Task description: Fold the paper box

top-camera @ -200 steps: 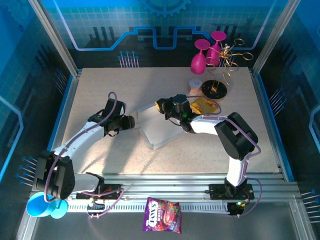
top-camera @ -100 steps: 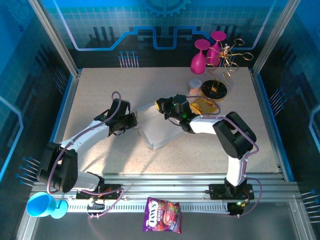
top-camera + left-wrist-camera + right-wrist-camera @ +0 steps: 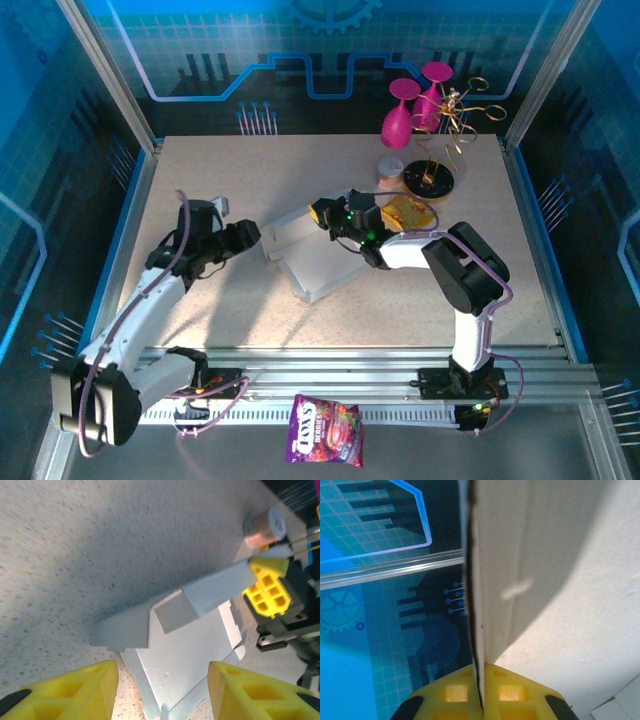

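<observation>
Where the left arm reaches in from the lower left of the top view, the left pincer (image 3: 245, 232) hangs left of centre over the speckled bench (image 3: 190, 190), released and grasping nothing. In the left wrist view its yellow fingers (image 3: 75, 690) stand wide apart along the bottom edge, and a corner of the paper box (image 3: 185, 645) lies on the bench between them. The paper box (image 3: 315, 262) sits at the middle of the top view: a flat white panel on the bench, with a long side panel raised and slanting toward the upper right. Just right of it, the right pincer (image 3: 322, 212) is clenched on the end of that raised panel. In the right wrist view the cardboard's thin edge runs straight down into the shut yellow pads (image 3: 445, 692). A purple candy bag (image 3: 325, 430) lies at the bottom centre, off the bench. A golden-yellow snack packet (image 3: 410, 212) lies right of the right pincer, and two pink glasses (image 3: 405, 115) stand at the upper right.
</observation>
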You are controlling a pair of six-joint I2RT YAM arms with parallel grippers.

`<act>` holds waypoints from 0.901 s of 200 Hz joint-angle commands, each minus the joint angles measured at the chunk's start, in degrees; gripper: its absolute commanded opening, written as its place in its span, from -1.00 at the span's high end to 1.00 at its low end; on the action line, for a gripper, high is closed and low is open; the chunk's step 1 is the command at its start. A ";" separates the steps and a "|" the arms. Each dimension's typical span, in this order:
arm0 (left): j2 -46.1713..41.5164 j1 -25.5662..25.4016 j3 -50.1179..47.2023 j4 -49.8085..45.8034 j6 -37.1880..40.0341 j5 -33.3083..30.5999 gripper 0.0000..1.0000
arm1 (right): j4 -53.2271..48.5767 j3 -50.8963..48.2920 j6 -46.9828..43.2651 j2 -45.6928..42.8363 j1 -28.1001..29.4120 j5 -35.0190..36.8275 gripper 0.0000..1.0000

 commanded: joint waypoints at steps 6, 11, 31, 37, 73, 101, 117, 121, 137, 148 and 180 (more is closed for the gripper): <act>-0.56 3.21 -2.40 -5.29 0.10 4.35 0.04 | 2.27 -2.06 -2.99 1.29 -0.60 -2.51 1.00; -0.44 3.48 -2.67 -5.20 -0.03 4.44 0.07 | 2.57 -2.26 -3.23 1.15 -0.55 -2.79 1.00; 0.29 3.70 -4.14 -3.24 -0.91 5.44 0.17 | 3.76 -3.20 -4.26 0.74 -0.64 -3.91 1.00; 0.63 3.71 -4.70 -2.22 -1.19 6.02 0.20 | 4.15 -3.54 -4.51 0.64 -0.64 -4.03 1.00; 3.88 3.41 -6.21 0.23 4.65 8.13 0.52 | 4.40 -4.24 -4.87 0.20 -1.27 -5.01 1.00; 4.70 1.92 -7.44 1.28 14.11 3.27 0.68 | 4.69 -3.88 -4.89 0.46 -1.36 -5.45 1.00; 4.02 1.34 -8.53 4.16 16.97 1.21 0.66 | 4.89 -3.78 -4.86 0.65 -1.37 -5.80 1.00; 4.10 1.33 -8.63 4.78 17.45 1.15 0.65 | 4.89 -3.78 -4.86 0.65 -1.35 -5.84 1.00; 5.78 1.16 -8.36 6.67 18.27 1.09 0.59 | 4.88 -3.87 -4.85 0.85 -1.34 -6.11 1.00; 7.98 0.87 -7.53 7.19 18.63 2.11 0.52 | 4.97 -4.04 -4.95 0.92 -1.35 -6.20 1.00; 12.19 -2.32 -5.31 8.88 20.72 2.40 0.40 | 7.03 -4.35 -5.30 2.13 -1.27 -7.08 1.00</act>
